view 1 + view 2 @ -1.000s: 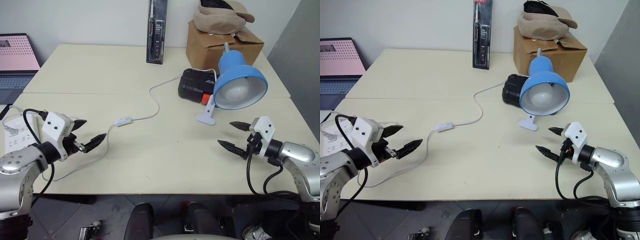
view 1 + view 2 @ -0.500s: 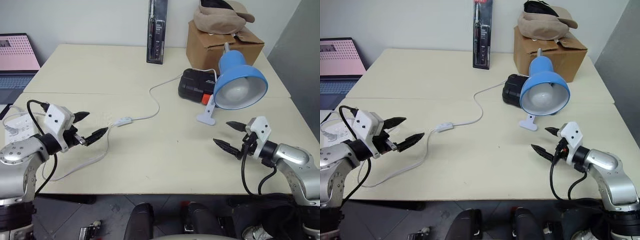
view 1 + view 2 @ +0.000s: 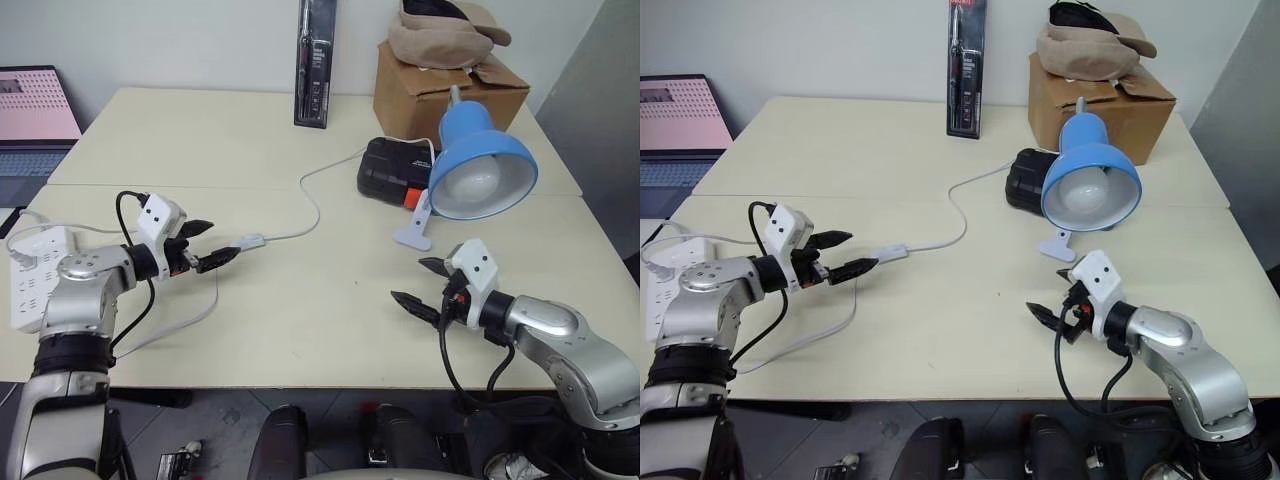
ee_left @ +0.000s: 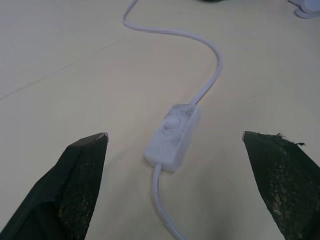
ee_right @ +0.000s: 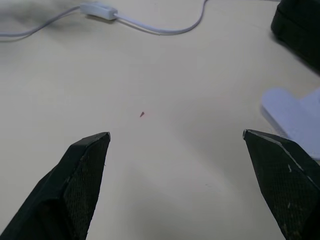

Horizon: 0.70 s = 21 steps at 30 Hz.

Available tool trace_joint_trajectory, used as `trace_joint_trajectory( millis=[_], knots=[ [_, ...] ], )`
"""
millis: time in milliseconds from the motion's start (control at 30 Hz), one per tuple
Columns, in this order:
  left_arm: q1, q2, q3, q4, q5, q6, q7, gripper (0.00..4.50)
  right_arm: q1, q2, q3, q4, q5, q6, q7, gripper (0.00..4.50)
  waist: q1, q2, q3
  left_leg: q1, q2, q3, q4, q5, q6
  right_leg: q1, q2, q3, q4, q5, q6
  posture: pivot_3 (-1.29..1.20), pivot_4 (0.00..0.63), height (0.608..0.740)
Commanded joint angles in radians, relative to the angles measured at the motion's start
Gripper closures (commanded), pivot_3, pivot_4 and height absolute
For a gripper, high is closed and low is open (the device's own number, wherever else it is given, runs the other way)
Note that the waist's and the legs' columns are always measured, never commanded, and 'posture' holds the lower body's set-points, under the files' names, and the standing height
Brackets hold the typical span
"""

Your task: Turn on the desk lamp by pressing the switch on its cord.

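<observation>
Currently, left gripper (image 3: 218, 244) spread empty just short of switch (image 3: 249, 241): off-centre contact may skid it along cord (image 3: 312, 205), desk lamp (image 3: 478, 170) unlit

Cardboard box (image 3: 445, 85) with beige cloth (image 3: 440, 35), black box (image 3: 392, 170), power strip (image 3: 30, 275), laptop (image 3: 35, 120), cream table (image 3: 300, 310)

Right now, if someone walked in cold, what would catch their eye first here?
The blue desk lamp, unlit, tilted toward the camera at the table's far right beside a black box. Then the left gripper, jaws open, right by the small white switch on the cord.
</observation>
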Motion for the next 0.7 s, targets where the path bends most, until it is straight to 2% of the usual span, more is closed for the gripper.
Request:
trace_joint_trajectory(
  millis=[33, 200, 367, 467, 700],
  knots=[
    [-0.092, -0.018, -0.041, 0.136, 0.047, -0.053, -0.053, 0.0, -0.03, -0.006, -0.006, -0.075, 0.021, 0.037, -0.023, 0.03, 0.0, 0.0, 0.0, 0.0, 0.0, 0.0, 0.0, 0.0, 0.0, 0.0, 0.0, 0.0, 0.0, 0.0, 0.0, 0.0, 0.15, 0.74],
    [-0.174, -0.043, -0.073, 0.301, 0.095, -0.08, -0.085, 0.0, -0.049, -0.004, -0.005, -0.117, 0.036, 0.083, -0.043, 0.03, -0.002, -0.001, 0.0, -0.001, 0.0, -0.001, 0.001, 0.0, 0.0, -0.001, 0.001, -0.001, 0.0, 0.0, 0.0, 0.0, 0.15, 0.74],
    [-0.199, -0.044, -0.069, 0.36, 0.106, -0.082, -0.121, 0.0, -0.055, 0.0, -0.008, -0.145, 0.054, 0.112, -0.064, 0.03, -0.003, -0.001, 0.0, -0.003, 0.001, -0.002, 0.001, 0.0, 0.0, -0.001, 0.001, -0.002, 0.0, 0.0, 0.0, 0.0, 0.15, 0.74],
    [-0.199, -0.039, -0.075, 0.367, 0.115, -0.073, -0.156, 0.43, -0.064, 0.006, -0.014, -0.166, 0.083, 0.122, -0.061, 0.0, -0.003, -0.001, 0.0, -0.003, 0.0, -0.002, 0.002, 0.0, 0.0, -0.001, 0.001, -0.002, 0.0, 0.0, 0.0, 0.0, 0.15, 0.74],
    [-0.187, -0.026, -0.074, 0.35, 0.126, -0.06, -0.198, 2.09, -0.078, 0.015, -0.035, -0.177, 0.153, 0.135, -0.06, 0.0, -0.003, -0.001, -0.001, -0.003, 0.0, -0.003, 0.002, 0.0, 0.0, -0.001, 0.001, -0.002, 0.0, 0.0, 0.0, 0.0, 0.15, 0.74]
  ],
)
